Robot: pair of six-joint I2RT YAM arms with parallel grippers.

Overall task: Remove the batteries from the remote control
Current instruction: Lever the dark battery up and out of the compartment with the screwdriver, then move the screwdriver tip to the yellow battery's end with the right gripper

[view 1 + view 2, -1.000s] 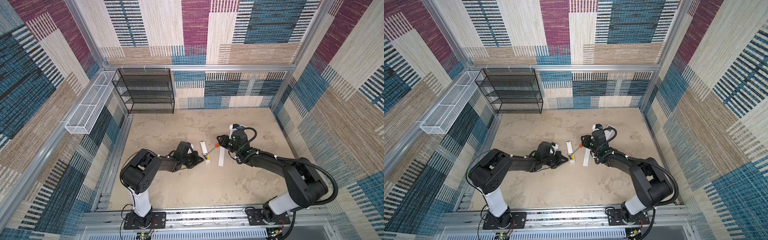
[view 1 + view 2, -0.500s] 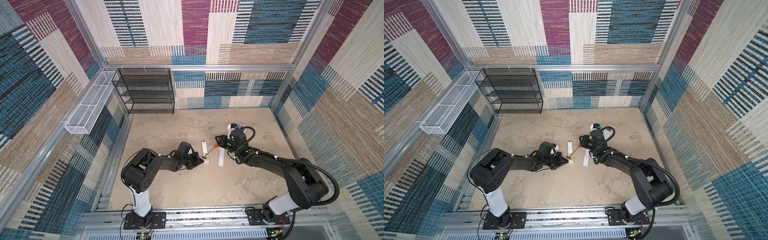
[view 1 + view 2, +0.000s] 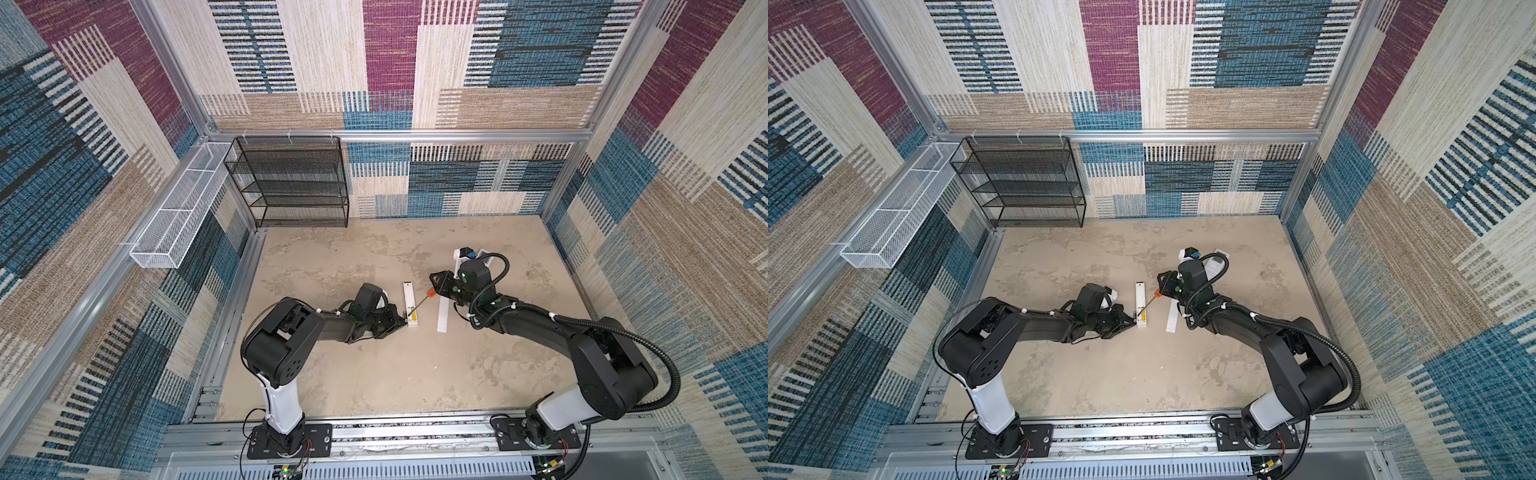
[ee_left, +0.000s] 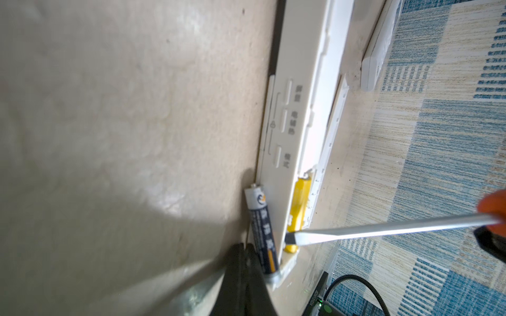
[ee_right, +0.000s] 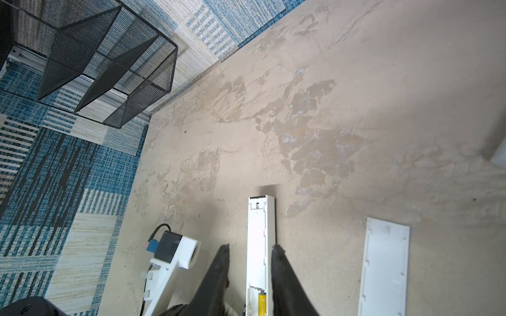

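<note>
The white remote control (image 3: 409, 297) lies mid-table in both top views, its open compartment toward the front. A yellow battery (image 4: 299, 202) sits in that compartment, also seen in the right wrist view (image 5: 262, 302). A dark battery (image 4: 261, 229) lies on the table against the remote's side. My left gripper (image 4: 245, 250) is shut and empty, its tips beside the dark battery's near end. My right gripper (image 3: 437, 286) is shut on the orange-handled screwdriver (image 3: 431, 294). The screwdriver's flat tip (image 4: 291, 237) rests at the yellow battery's near end.
The detached white battery cover (image 3: 443, 316) lies right of the remote. Another white device (image 3: 1219, 255) sits behind the right arm. A black mesh rack (image 3: 291, 183) stands at the back left, and a white wire basket (image 3: 178, 208) hangs on the left wall.
The right gripper with the screwdriver has shifted slightly left toward the remote. The left gripper has edged a little right toward the remote's near end.
</note>
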